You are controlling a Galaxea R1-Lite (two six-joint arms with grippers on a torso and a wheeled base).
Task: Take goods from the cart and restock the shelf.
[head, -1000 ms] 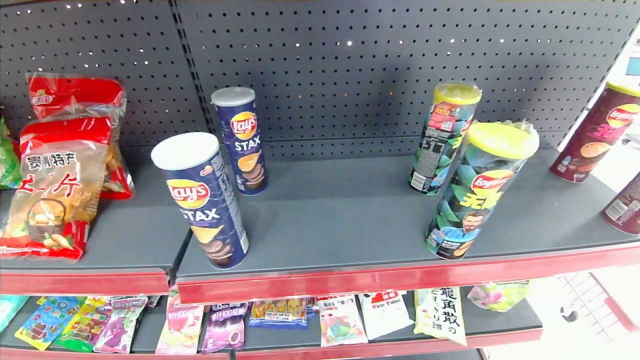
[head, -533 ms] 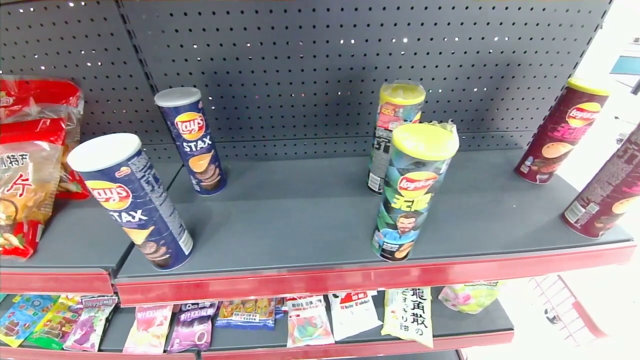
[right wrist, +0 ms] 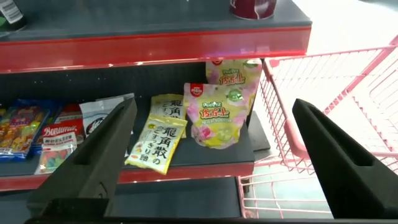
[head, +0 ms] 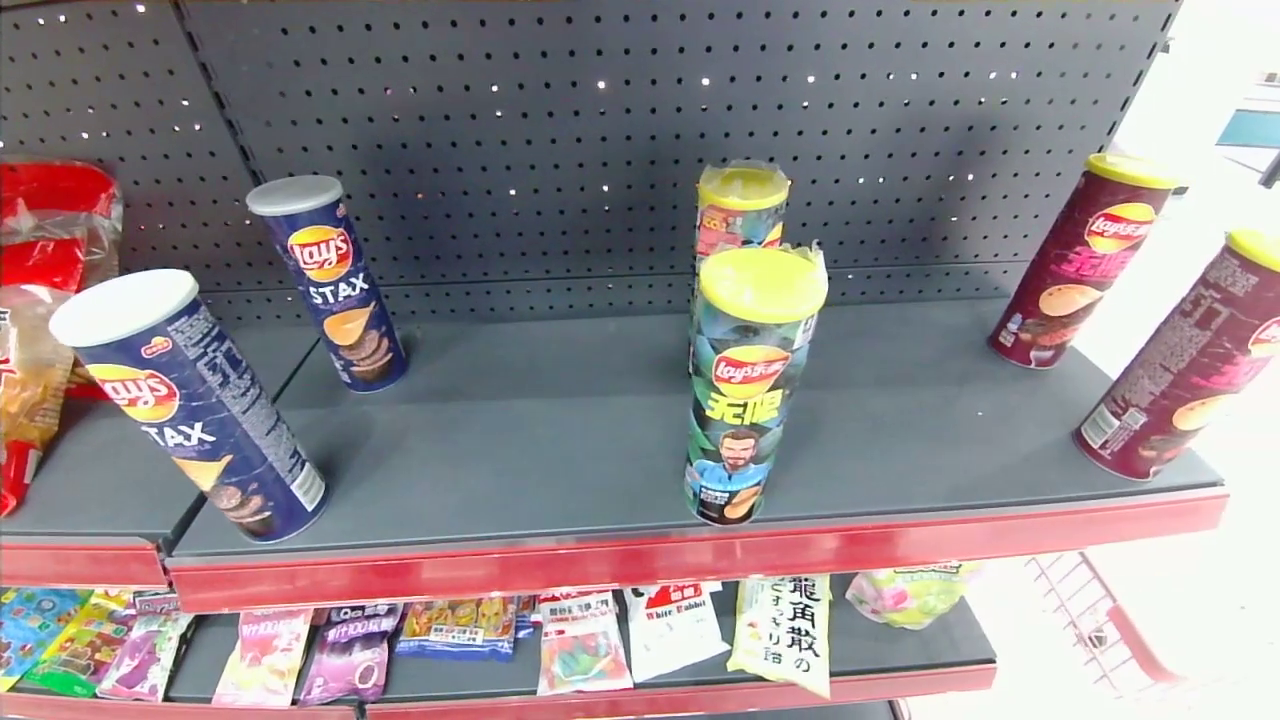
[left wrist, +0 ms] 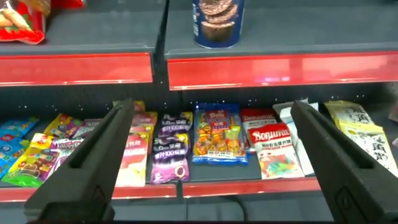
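The upper shelf (head: 560, 430) carries two dark blue chip cans (head: 190, 400), two green cans with yellow lids (head: 745, 380) and two maroon cans (head: 1075, 260). A pink wire cart (right wrist: 329, 99) stands at the shelf's right end, its corner also low right in the head view as the cart (head: 1100, 620). My left gripper (left wrist: 211, 106) is open and holds nothing, in front of the lower shelf below a blue can (left wrist: 217, 22). My right gripper (right wrist: 216, 102) is open and holds nothing, facing the lower shelf's right end beside the cart.
Red snack bags (head: 40, 300) lie at the upper shelf's left end. The lower shelf (head: 900, 655) holds several flat candy and snack packets (left wrist: 214, 134). A red lip (head: 700, 555) edges each shelf. There is free room between the blue and green cans.
I have moved sideways to the right, so the whole picture has slid left and a second maroon can has come mostly into sight. The cans themselves stand as before.
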